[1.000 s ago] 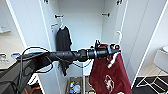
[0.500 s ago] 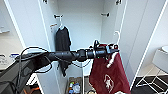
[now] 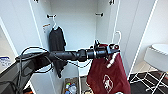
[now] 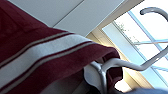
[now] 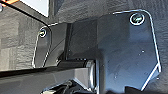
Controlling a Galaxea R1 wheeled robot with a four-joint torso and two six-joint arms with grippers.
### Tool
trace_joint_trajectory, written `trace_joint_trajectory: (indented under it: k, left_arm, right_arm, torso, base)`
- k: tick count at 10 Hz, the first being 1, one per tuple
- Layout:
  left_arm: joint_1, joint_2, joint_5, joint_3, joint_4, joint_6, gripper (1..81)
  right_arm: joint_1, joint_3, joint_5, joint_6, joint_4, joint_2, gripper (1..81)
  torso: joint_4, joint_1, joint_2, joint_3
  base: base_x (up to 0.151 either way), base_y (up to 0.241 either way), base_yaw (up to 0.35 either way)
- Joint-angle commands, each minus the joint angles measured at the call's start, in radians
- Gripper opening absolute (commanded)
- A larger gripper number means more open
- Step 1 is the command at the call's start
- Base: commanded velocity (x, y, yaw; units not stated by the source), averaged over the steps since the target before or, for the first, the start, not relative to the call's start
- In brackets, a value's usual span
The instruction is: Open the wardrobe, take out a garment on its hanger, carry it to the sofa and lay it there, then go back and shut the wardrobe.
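Note:
The white wardrobe stands open, both doors swung out. My left arm reaches across its opening, and my left gripper is shut on the thin white hanger, whose hook rises above the gripper. From the hanger the dark red garment with a white emblem hangs in front of the wardrobe's right side. In the left wrist view the garment's striped red and white collar lies close up, and the hanger curves out from under it.
A black T-shirt hangs on its own hanger at the wardrobe's left inside. A box of colourful things sits on the wardrobe floor. A white seat on thin legs stands at the right over dark carpet.

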Motion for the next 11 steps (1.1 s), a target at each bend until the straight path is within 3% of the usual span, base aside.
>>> trace_joint_trajectory:
  k: [1,11]
  left_arm:
    - [-0.197,0.002,-0.077,0.015,0.021,0.028,1.0]
    - [-0.196,-0.005,-0.079,0.033,0.023,0.025,1.0]
  right_arm:
    - [0.044,0.002,-0.045,0.002,0.006,0.001,81.1]
    - [0.044,0.001,-0.045,0.002,0.004,0.003,81.1]
  torso:
    - [0.0,0.0,0.0,0.0]
    - [0.0,0.0,0.0,0.0]
  base:
    - [0.0,0.0,-0.146]
    - [0.0,0.0,-0.163]
